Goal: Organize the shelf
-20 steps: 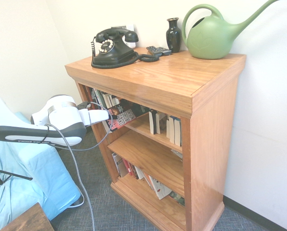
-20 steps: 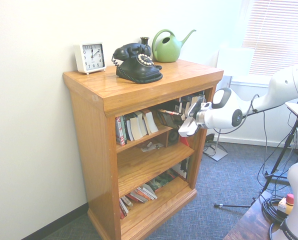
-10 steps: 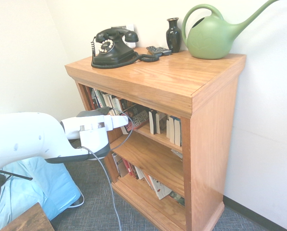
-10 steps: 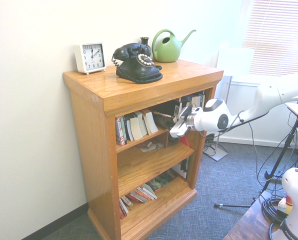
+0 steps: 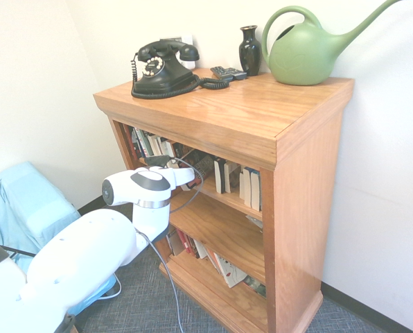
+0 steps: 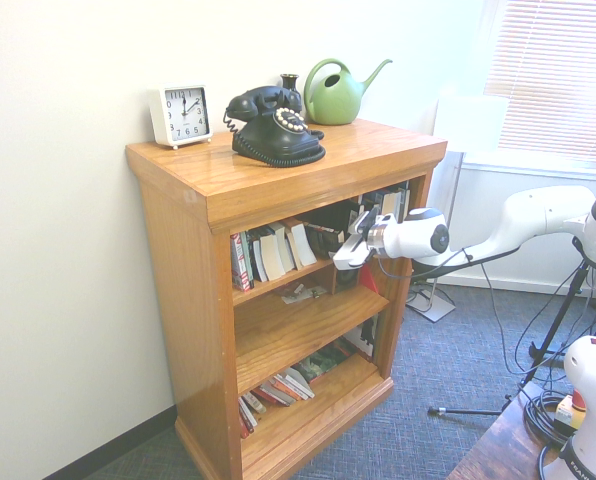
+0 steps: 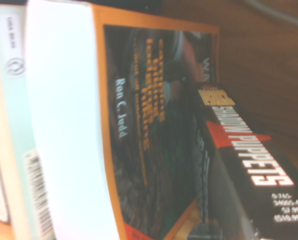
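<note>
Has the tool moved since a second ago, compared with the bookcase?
Yes. In the second exterior view the tool has shifted left and slightly down, going a little further into the shelf's top tier among the books.

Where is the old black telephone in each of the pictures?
First exterior view: the black telephone sits on the shelf's top board, toward the picture's upper left.
Second exterior view: the same telephone is near the top middle, just right of the white clock.
Wrist view: not in it; only book covers show.
Shared landmark: the green watering can behind the phone.
</note>
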You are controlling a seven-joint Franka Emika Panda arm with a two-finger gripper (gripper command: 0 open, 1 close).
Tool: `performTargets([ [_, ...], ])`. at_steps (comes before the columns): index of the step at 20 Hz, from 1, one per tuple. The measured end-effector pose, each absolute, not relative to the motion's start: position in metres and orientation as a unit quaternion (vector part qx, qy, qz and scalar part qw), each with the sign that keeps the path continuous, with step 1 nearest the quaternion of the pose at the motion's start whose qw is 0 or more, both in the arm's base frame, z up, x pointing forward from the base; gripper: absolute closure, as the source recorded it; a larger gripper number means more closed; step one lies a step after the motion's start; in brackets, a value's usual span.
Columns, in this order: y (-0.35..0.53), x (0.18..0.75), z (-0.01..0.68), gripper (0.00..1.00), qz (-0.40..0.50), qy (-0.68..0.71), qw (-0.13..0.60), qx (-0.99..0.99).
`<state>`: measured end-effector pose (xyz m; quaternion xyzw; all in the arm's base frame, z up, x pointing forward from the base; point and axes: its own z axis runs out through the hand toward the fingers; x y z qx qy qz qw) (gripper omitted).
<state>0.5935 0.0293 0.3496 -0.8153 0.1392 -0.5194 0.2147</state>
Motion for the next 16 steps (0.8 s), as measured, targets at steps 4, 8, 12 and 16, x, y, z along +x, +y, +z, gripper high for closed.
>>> performTargets([
  [4, 0.034, 0.584, 0.35, 1.0, -0.521, 0.133, 0.203, -0.819],
  [8, 0.035, 0.577, 0.353, 1.0, -0.517, 0.129, 0.191, -0.824],
  [12, 0.035, 0.572, 0.354, 1.0, -0.519, 0.126, 0.192, -0.824],
  [16, 0.025, 0.567, 0.355, 1.0, -0.521, 0.126, 0.196, -0.821],
])
